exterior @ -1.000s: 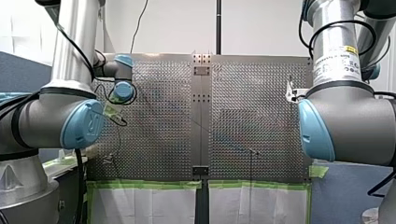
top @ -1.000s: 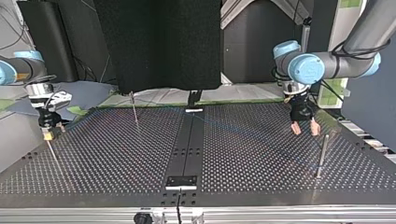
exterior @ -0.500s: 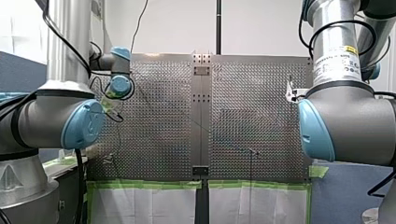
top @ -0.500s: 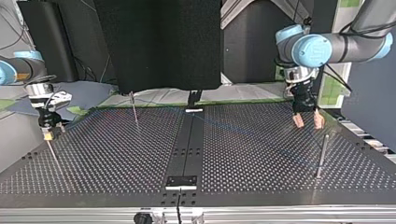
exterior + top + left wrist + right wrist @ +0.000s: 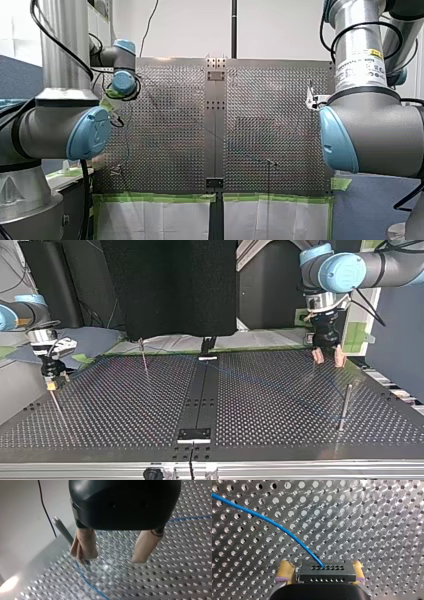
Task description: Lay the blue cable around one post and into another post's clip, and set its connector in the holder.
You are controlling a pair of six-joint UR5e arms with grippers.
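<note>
Left pincer (image 5: 328,360) gapes empty near table (image 5: 280,405) edge; right pincer (image 5: 321,572) clamps connector (image 5: 325,575).

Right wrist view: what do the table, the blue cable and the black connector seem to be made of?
Table: bare metal, likely aluminium; bright glints around its punched holes. Blue cable: smooth plastic-looking jacket, bends in a soft curve. Connector: matte black, probably moulded plastic, with rows of small holes.
</note>
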